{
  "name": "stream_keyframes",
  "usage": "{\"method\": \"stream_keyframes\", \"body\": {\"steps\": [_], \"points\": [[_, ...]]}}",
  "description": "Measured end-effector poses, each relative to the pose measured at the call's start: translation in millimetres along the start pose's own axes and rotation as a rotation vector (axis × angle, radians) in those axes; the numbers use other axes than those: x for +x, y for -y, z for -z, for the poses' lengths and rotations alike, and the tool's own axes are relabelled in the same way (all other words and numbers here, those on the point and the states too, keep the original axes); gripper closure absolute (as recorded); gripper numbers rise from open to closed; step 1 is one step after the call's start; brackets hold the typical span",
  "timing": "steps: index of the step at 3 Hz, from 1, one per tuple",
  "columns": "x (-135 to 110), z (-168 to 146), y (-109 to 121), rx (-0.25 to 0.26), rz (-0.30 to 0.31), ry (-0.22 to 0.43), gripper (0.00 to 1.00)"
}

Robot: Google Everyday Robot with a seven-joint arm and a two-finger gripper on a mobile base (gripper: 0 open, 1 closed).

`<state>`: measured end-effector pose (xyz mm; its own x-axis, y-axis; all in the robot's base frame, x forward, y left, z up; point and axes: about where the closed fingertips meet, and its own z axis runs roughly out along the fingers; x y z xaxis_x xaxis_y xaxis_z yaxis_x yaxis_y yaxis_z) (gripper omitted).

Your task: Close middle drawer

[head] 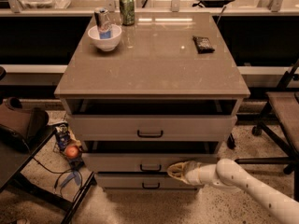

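Observation:
The middle drawer (126,162) is a wide grey-beige drawer with a low flat front and a small dark pull handle (150,167). It stands slightly out from the cabinet, less far than the top drawer (112,126) above it. My gripper (174,171) comes in from the lower right on a white arm (243,181). Its tips rest against the middle drawer's front, just right of the handle. The lowest drawer (121,181) sits below, partly hidden by the gripper.
On the cabinet top (154,59) stand a white bowl (104,37) holding a can, a green can (126,9) and a dark packet (203,43). A red apple (71,151) and cables lie at lower left. Office chairs (280,111) stand on the right.

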<state>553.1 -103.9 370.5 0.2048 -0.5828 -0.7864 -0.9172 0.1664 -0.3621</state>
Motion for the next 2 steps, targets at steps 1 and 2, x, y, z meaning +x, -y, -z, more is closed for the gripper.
{"method": "stream_keyframes", "body": {"steps": [1, 2], "points": [[25.6, 4.1, 26.5, 0.038, -0.027, -0.007, 1.00], [24.1, 5.6, 21.0, 0.038, -0.027, -0.007, 1.00]]}}
